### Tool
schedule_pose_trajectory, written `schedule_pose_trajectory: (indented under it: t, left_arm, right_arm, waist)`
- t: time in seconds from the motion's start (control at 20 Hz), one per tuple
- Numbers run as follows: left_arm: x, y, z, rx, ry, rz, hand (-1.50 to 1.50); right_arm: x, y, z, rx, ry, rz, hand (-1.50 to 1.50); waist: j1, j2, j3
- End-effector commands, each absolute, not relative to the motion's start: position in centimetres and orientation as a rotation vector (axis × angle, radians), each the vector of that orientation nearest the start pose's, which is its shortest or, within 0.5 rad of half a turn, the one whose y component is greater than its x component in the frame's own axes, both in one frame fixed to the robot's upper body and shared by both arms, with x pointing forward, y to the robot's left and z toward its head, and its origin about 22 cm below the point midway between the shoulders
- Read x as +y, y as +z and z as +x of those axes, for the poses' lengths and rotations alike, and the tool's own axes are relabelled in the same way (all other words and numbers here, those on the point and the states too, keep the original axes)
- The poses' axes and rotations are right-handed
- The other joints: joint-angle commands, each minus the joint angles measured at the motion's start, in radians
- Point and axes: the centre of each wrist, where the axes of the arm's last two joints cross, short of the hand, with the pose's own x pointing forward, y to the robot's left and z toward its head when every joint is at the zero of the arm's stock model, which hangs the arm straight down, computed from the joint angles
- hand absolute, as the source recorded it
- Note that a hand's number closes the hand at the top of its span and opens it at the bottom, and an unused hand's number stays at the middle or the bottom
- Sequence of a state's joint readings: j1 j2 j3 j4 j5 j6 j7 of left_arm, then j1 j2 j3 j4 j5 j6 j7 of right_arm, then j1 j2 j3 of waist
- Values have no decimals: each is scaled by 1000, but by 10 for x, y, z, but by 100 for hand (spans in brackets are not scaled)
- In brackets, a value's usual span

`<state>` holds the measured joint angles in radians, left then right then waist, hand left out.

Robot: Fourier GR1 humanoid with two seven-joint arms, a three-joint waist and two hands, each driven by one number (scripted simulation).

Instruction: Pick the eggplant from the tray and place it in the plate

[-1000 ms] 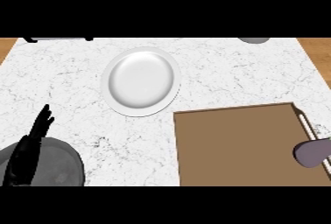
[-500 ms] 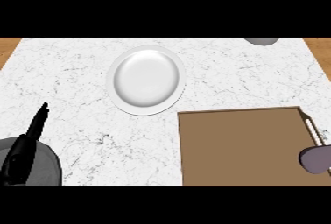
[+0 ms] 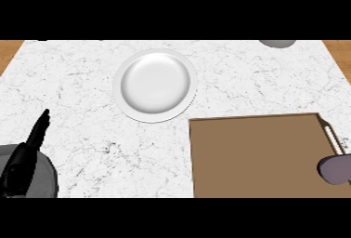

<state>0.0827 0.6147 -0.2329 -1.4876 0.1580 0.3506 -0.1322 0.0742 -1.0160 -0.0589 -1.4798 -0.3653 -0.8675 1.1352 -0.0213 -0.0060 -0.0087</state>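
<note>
The white oval plate [image 3: 155,85] lies empty on the marble counter, left of centre and toward the back. The brown tray [image 3: 260,155] sits at the front right, its flat bottom bare; the eggplant shows in part at its right edge. My left hand [image 3: 27,155] rests at the lower left edge, fingers straight and pointing up, well apart from plate and tray, holding nothing. A rounded grey-purple shape [image 3: 336,168] pokes in at the right edge over the tray's rim; it is the eggplant. No black right hand is visible.
The tray's pale handle [image 3: 330,135] runs along its right side. A grey rounded object [image 3: 277,43] is cut off at the top right. Wooden strips [image 3: 10,51] border the counter at both sides. Bare marble lies between my left hand and the tray.
My left forearm has drawn back toward the lower left, so less of it shows. The grey-purple shape at the right edge kept its place on the tray. Plate and tray keep their places.
</note>
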Motion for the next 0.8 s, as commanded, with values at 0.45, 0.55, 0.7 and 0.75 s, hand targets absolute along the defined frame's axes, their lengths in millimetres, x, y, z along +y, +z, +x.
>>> schedule_pose_trajectory:
  t: [0.45,0.55,0.7,0.75]
  left_arm:
    - [342,1,208,-1501,-291,470,0]
    - [332,-7,213,-1496,-285,489,0]
    - [342,-8,218,-1511,-296,464,0]
    - [333,-17,204,-1505,-288,478,0]
  right_arm:
    - [-446,161,213,-263,-598,-544,-150]
    - [-441,139,203,-242,-554,-517,-150]
    - [-429,133,212,-259,-592,-506,-150]
    - [-442,147,205,-257,-562,-483,-150]
  waist:
    - [8,2,8]
    - [1,3,9]
    - [24,8,8]
    - [16,4,8]
